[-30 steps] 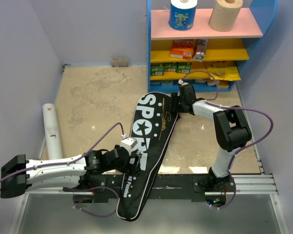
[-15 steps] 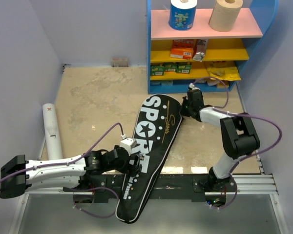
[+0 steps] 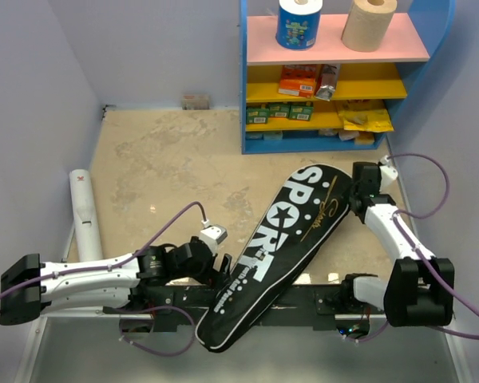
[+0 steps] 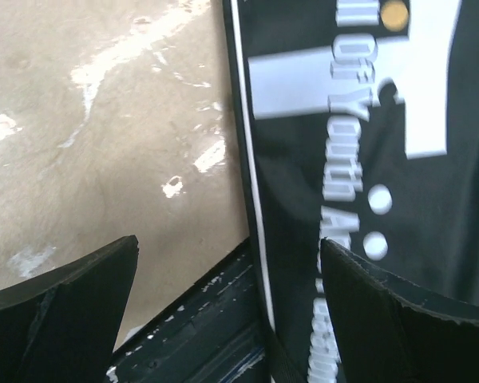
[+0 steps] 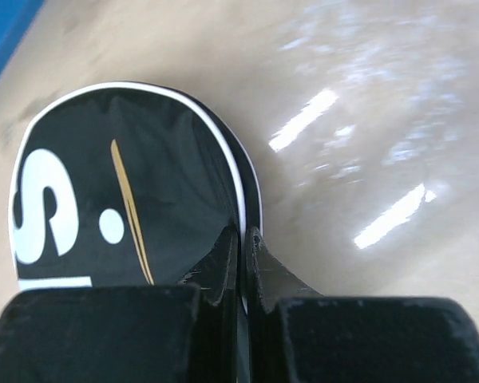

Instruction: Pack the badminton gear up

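Note:
The badminton gear in view is a black racket-shaped cover lettered "SPORT" and a long white tube at the table's left edge. The cover lies slantwise, its wide head at the right and its narrow end over the near rail. My right gripper is shut on the head's white-piped rim; in the right wrist view the right gripper pinches that rim. My left gripper stands open at the cover's narrow part. In the left wrist view the left gripper straddles the cover's left edge without touching it.
A blue shelf unit stands at the back, with paper rolls on top and yellow and orange packets below. A black rail runs along the near edge of the beige table. Walls close in on both sides.
My right gripper closed on the cover's head and pulled it to the right, turning the cover clockwise. The left arm has stayed put with its jaws open.

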